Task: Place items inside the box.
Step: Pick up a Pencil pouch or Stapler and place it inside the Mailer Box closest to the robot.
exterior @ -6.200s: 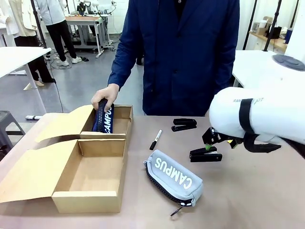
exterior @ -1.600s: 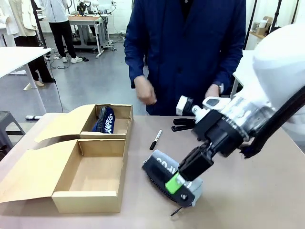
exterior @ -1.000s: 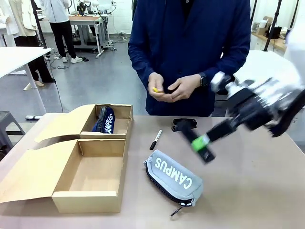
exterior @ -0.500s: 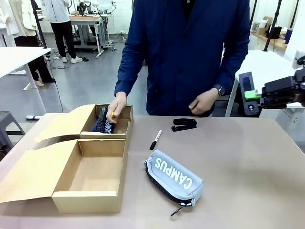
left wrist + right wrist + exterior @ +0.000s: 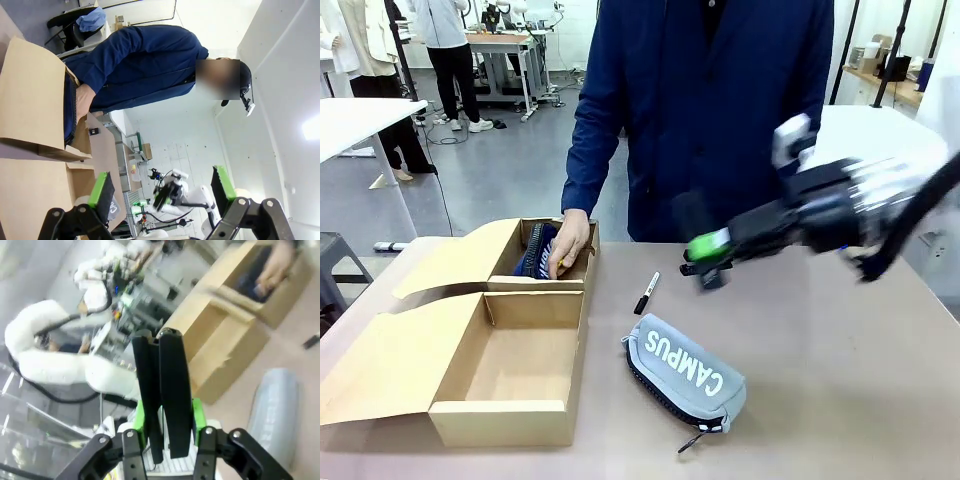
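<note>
My right gripper hangs motion-blurred over the table's far middle, shut on a black stapler that stands up between the green pads in the right wrist view. Just behind it a second black stapler lies on the table, partly covered. A slim black marker lies left of that. The grey CAMPUS case rests near the front. The navy case stands in the cardboard box's far compartment under the person's hand. My left gripper is open and holds nothing.
The box's near compartment has a bare floor, and its flaps spread out to the left. The person stands at the far edge, one arm reaching into the box. Bare tabletop extends to the right.
My right arm has swung from the raised right edge leftward and down over the table with the stapler. The person's hand has settled onto the navy case in the box.
</note>
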You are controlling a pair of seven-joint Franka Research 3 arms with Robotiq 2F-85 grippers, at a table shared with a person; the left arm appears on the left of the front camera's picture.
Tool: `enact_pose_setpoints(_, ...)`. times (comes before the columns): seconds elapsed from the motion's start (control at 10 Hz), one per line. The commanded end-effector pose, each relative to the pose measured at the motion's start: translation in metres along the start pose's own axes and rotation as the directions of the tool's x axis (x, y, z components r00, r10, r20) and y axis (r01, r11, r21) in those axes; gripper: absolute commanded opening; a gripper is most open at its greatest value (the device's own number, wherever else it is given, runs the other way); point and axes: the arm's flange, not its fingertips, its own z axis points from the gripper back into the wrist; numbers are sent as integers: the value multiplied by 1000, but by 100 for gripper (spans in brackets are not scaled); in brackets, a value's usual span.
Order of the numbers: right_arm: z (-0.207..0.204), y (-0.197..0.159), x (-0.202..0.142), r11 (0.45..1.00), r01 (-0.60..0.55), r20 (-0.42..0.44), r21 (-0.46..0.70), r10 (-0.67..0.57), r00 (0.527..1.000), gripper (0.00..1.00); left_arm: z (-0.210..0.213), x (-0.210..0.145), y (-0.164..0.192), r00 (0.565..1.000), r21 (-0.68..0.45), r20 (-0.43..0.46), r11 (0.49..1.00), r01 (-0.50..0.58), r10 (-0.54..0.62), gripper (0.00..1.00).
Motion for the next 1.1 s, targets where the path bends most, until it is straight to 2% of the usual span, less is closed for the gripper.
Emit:
enact_pose_setpoints(0.0, -94, 0, 0, 1000, 16, -205, 26, -10, 979, 0, 0, -2, -1, 1000, -11, -4, 1000, 23, -24, 100)
enact_pose_setpoints(0.1, -135, -1, 1, 999, 15, -221, 28, -9, 975, 0, 0, -2, -1, 1000, -11, -4, 1000, 23, -24, 100)
enact_pose_setpoints(0.2, -169, -3, -1, 1000, -28, -153, -7, 27, 988, 0, 0, -2, -1, 1000, -11, -4, 1000, 23, -24, 100)
enact_pose_setpoints(0.3, -181, -5, -3, 997, -74, -136, -6, 73, 988, 0, 0, -2, -1, 1000, -11, -4, 1000, 23, -24, 100)
enact_pose_setpoints(0.4, -167, -11, -1, 995, -102, -189, 13, 103, 977, 0, 0, -2, -1, 1000, -11, -4, 1000, 23, -24, 100)
enact_pose_setpoints(0.5, -170, 13, -25, 1000, -19, -225, 14, 21, 974, 0, 0, -2, -1, 1000, -11, -4, 1000, 23, -24, 100)
enact_pose_setpoints(0.8, -170, 13, -25, 1000, -19, -225, 14, 21, 974, 0, 0, -2, -1, 1000, -11, -4, 1000, 23, -24, 100)
enact_pose_setpoints(0.9, -176, 3, -20, 999, -33, -222, 9, 34, 974, 42, 0, -2, -1, 1000, -11, -4, 1000, 23, -24, 100)
enact_pose_setpoints(1.0, -198, 20, -7, 999, 40, -181, -13, -42, 983, 42, 0, -2, -1, 1000, -11, -4, 1000, 23, -24, 100)
